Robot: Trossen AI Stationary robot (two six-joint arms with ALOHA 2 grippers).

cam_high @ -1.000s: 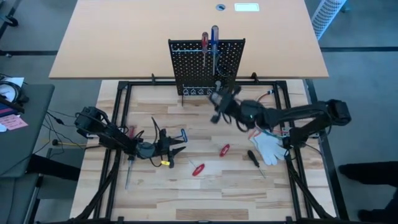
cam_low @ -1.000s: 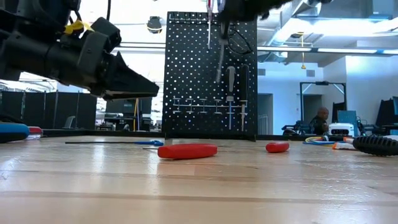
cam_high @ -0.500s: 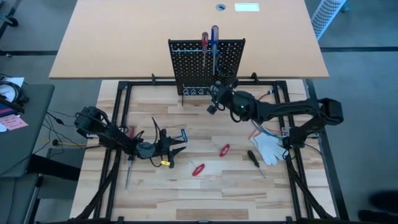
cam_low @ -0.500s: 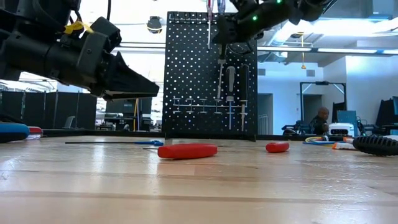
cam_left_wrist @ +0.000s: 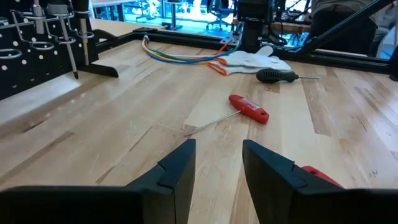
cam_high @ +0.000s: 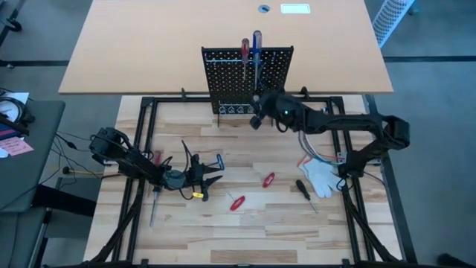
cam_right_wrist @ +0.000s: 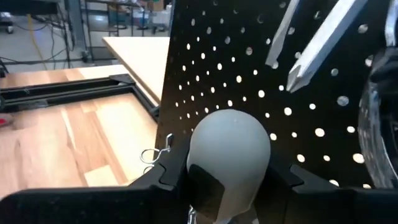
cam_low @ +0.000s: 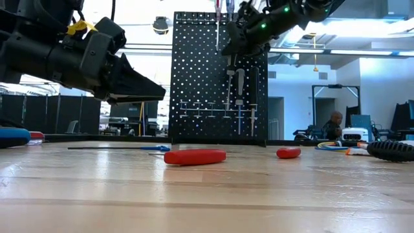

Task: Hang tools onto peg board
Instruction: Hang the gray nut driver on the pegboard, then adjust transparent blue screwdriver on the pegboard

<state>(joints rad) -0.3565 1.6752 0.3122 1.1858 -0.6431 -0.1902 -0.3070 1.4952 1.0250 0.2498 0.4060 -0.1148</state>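
Taking the peg board (cam_high: pixel 247 78) as the landmark, the nearest things to the camera in the high view are the loose tools on the wooden table (cam_high: pixel 245 231), well in front of the board: a red-handled screwdriver (cam_high: pixel 236 202), a second small red one (cam_high: pixel 268 179), and a black-handled screwdriver (cam_high: pixel 303 189) lying beside a white glove (cam_high: pixel 321 176). They look light, stiff and smooth. The moulded handle would be the sure place to pinch each of them, since a thin steel shaft could roll or slip between the pads.

Also well in front of the board, off toward its left side, the left gripper (cam_left_wrist: pixel 216 171) waits low over the wood. Its fingers stand partly apart with nothing between them. The red-handled screwdriver lies ahead of them, untouched.

Close against the board's face, the right gripper (cam_right_wrist: pixel 229 180) is at work. Its fingers are closed round a tool with a pale, rounded handle end (cam_right_wrist: pixel 229 148), which fills the gap between the pads. The rest of that tool is hidden below the fingers in the right wrist view. The grip looks snug, though a rounded handle may twist if its tip catches on a hook.

On the board itself, a red-handled screwdriver (cam_high: pixel 245 49) and a blue-handled one (cam_high: pixel 256 41) already stand in the holders, handles above the top edge.
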